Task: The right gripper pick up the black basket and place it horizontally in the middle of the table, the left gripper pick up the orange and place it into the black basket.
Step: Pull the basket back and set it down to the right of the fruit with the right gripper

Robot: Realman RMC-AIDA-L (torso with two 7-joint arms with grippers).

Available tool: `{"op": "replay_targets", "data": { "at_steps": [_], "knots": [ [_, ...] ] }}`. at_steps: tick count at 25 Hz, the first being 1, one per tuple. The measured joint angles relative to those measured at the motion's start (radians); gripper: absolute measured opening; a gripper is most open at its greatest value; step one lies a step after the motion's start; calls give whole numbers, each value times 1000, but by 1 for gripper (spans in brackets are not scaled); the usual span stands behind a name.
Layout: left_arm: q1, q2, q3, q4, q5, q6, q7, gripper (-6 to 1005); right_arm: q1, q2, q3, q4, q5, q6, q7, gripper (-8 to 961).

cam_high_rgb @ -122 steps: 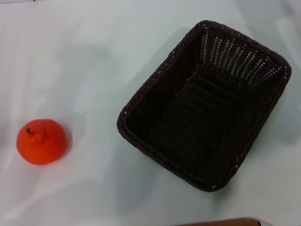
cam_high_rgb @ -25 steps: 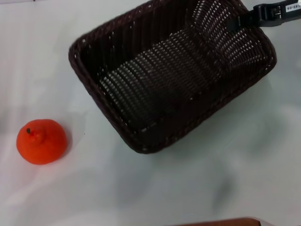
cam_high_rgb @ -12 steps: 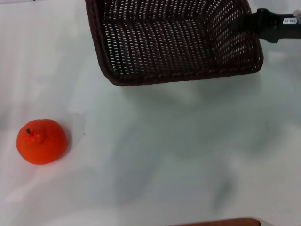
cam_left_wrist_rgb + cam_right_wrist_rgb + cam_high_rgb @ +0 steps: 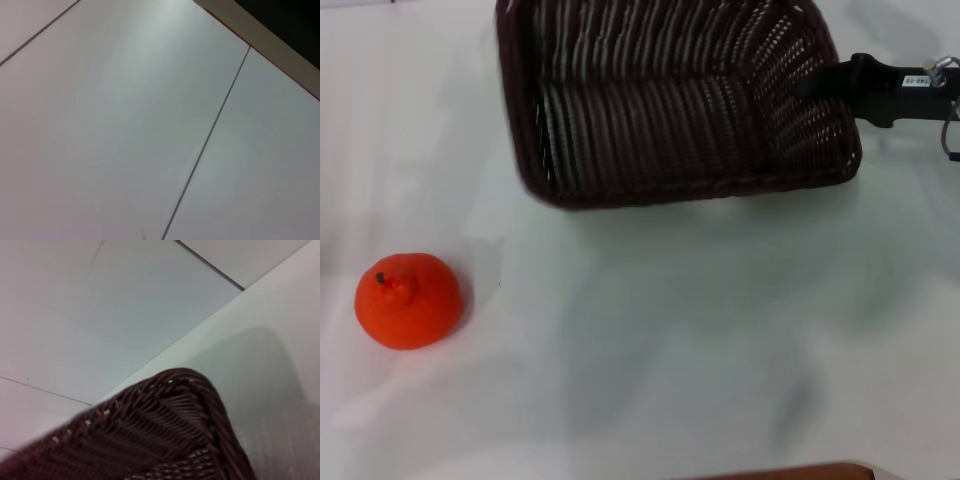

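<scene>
Moved: black basket (image 4: 670, 100) swung up, now tipped.
Holder: right gripper (image 4: 817, 84) pinches its right wall.
Long side: across the table (image 4: 670, 350).

black basket (image 4: 670, 110) far rim beyond head view's edge

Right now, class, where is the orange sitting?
In the head view the orange sits on the white table at the robot's left, near the front, well apart from the black basket held farther back by the right gripper.
</scene>
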Motion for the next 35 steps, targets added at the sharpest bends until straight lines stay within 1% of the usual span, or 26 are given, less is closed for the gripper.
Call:
{"op": "replay_targets", "data": {
  "at_steps": [2,8,14,19,25,32,35],
  "knots": [
    [0,0,0,0,0,1,0,858,-1,4,1,3,2,-5,0,161],
    [-1,0,-1,-2,-1,2,0,858,-1,11,2,11,2,-16,1,321],
    [2,0,-5,-2,-3,3,0,858,-4,13,10,11,2,-28,0,578],
    [2,0,-5,-2,-3,3,0,858,-4,14,16,4,2,-32,-10,701],
    [2,0,-2,-1,-4,3,0,859,7,9,1,3,1,-35,-29,693],
    [3,0,-2,2,-6,3,-5,859,18,-4,-28,-11,-2,-31,-42,679],
    [0,0,-1,3,-6,3,-6,859,25,-13,-47,-14,-4,-30,-50,572]
  ]
}}
